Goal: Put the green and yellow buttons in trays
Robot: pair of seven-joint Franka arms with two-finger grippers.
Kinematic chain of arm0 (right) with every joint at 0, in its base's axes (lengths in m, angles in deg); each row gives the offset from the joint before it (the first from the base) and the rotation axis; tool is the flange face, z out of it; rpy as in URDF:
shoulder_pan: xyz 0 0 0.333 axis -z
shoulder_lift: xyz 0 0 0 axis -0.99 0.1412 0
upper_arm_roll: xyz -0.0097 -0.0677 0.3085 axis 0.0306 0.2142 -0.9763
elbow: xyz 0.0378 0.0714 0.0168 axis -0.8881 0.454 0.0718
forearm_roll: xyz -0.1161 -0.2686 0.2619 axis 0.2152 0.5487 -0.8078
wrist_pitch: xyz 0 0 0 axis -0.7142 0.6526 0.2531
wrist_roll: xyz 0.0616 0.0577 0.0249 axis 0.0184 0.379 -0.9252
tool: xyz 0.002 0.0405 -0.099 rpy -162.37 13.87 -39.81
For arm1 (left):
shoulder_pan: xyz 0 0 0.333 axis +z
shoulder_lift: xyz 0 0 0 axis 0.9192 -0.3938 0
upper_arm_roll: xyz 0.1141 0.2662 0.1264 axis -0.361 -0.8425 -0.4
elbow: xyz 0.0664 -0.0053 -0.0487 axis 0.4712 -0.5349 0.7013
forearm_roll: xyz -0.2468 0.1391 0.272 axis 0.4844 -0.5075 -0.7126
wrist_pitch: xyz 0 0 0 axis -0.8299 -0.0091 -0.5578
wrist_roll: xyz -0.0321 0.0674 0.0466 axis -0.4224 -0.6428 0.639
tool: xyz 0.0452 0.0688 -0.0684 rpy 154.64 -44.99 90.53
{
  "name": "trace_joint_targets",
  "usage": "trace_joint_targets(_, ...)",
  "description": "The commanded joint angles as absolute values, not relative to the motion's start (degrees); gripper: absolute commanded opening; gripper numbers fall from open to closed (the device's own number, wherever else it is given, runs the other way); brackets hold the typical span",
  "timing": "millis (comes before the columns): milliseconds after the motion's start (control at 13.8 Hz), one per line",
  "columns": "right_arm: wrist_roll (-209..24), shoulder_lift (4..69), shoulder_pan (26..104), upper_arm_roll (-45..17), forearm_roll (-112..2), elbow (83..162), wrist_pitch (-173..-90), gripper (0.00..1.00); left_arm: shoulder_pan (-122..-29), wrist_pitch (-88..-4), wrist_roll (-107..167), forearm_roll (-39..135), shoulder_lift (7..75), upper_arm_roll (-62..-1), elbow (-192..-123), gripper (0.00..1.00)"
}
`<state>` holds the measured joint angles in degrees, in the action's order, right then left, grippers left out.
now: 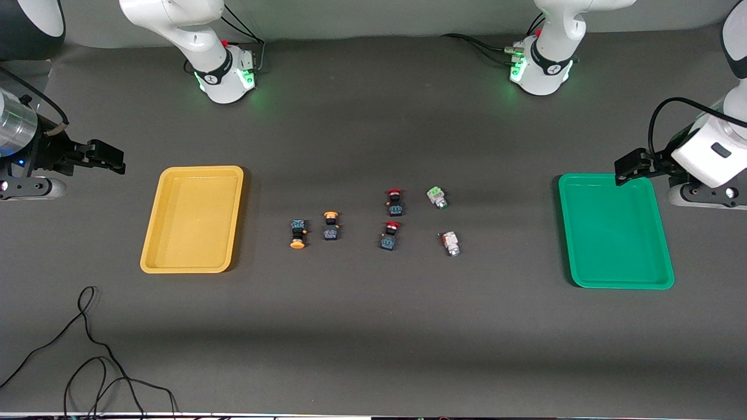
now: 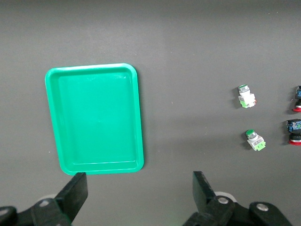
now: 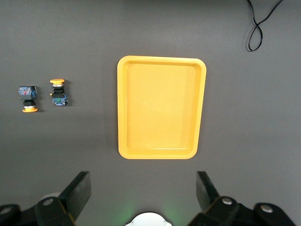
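Note:
Two yellow-capped buttons (image 1: 297,234) (image 1: 331,225) lie mid-table, beside the empty yellow tray (image 1: 192,219); the right wrist view shows these buttons (image 3: 28,98) (image 3: 58,92) and that tray (image 3: 161,107). Two whitish green buttons (image 1: 436,197) (image 1: 450,242) lie toward the empty green tray (image 1: 613,230); the left wrist view shows them (image 2: 245,96) (image 2: 254,139) and the tray (image 2: 94,117). My right gripper (image 1: 108,157) (image 3: 143,193) hangs open above the table at its own end. My left gripper (image 1: 627,166) (image 2: 139,195) hangs open over the green tray's rim. Neither holds anything.
Two red-capped switches (image 1: 395,201) (image 1: 390,234) sit between the yellow-capped pair and the green pair, and the left wrist view shows them (image 2: 297,92) (image 2: 294,132). A loose black cable (image 1: 87,350) (image 3: 256,23) lies near the front edge at the right arm's end.

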<state>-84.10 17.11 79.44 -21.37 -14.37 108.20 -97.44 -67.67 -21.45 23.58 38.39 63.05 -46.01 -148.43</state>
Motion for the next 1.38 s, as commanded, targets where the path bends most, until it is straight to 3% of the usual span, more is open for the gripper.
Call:
trace_joint_targets(0,-82.78,15.75,79.51,-21.58,-14.12,109.79,-98.22,0.99,-67.42,-20.55,22.68,38.36,63.79,-45.97,-148.44,0.99)
trace_joint_targets(871,-82.78,15.75,79.60,-21.06,-14.91,109.80,-98.22,0.99,-67.51,-20.11,23.64,38.45,63.88,-45.88,-148.70,0.99)
trace_joint_targets(1306,-81.03,15.57,79.42,-21.06,-19.11,109.27,-97.96,1.00,-70.66,-21.34,32.23,39.32,64.93,-45.00,-152.21,0.99)
